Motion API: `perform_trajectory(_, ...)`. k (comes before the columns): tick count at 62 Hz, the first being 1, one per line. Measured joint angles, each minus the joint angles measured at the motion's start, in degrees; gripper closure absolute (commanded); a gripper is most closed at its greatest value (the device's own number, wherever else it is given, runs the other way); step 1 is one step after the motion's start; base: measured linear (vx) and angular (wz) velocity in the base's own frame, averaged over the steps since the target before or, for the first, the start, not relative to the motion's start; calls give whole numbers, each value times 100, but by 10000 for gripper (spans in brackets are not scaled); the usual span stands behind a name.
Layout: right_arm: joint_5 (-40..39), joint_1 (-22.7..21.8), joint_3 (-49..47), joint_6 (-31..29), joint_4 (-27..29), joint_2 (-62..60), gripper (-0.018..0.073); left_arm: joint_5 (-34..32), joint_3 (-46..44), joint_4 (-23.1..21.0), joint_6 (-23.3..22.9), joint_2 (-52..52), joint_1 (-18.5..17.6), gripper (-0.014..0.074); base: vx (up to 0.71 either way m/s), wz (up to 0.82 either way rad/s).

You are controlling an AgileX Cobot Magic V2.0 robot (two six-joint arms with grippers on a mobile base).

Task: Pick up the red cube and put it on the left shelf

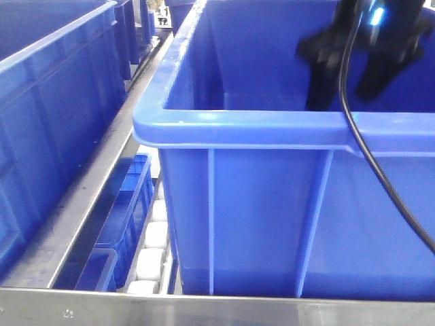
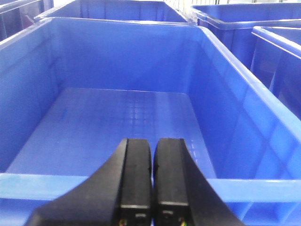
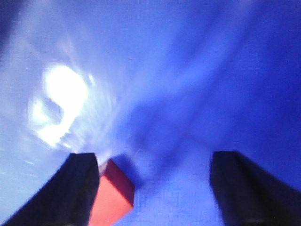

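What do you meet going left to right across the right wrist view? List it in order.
Left finger of the open right gripper → red cube right beside it on the blue crate floor → bare blue gap → right finger.

Red cube point(image 3: 110, 197), black fingers point(image 3: 70, 193), blue crate point(image 1: 285, 204).

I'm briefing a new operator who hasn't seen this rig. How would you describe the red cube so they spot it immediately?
Start at the big blue crate the right gripper reaches into. In the right wrist view, its open fingers frame the crate's blue floor, and the red cube sits against the left-side finger. It is the only red thing among all that blue plastic.
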Motion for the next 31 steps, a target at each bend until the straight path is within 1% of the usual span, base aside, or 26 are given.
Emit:
perform_trajectory(1,0,0,0,0,0,-74,304,0,0,0,0,0,0,495,0,0)
perform_trajectory(8,-44,0,41,0,-6,-700,521,0,0,0,0,0,0,495,0,0)
perform_trajectory(12,-108,0,192,0,-6,-1004,494,0,0,0,0,0,0,495,0,0)
perform_trajectory(19,-333,0,728,0,-6,-1597,503,0,0,0,0,0,0,495,0,0)
perform_trajectory(31,-981,0,2139,0,-6,-2897,503,0,0,0,0,0,0,495,0,0)
